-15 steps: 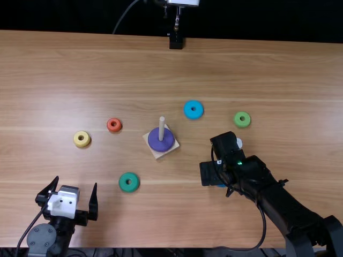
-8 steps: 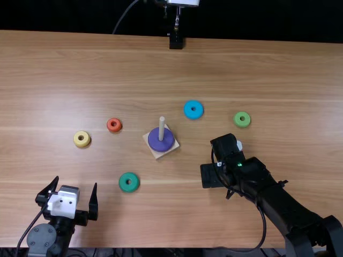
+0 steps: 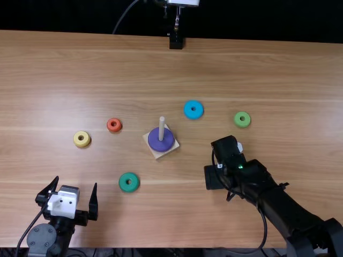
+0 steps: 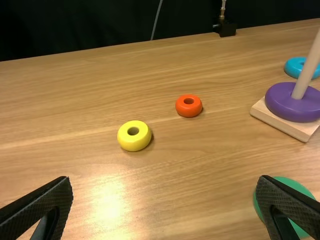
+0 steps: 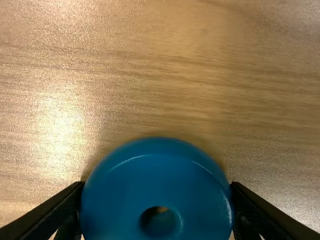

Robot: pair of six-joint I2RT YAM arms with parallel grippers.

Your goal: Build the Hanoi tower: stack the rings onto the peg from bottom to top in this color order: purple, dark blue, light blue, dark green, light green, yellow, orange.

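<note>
The right pincer [image 5: 157, 186] has shifted slightly right, closed on the dark blue ring [image 5: 125, 195], near right on the bench [image 3: 268, 64]; it can likely go onto the peg [image 3: 162, 127] next, above the purple ring [image 3: 155, 144]. It looks thick, rounded, glossy. The left pincer [image 3: 75, 183] gapes wide, empty.

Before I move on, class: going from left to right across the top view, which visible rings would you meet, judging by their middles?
Yellow ring → orange ring → dark green ring → purple ring → light blue ring → light green ring
</note>
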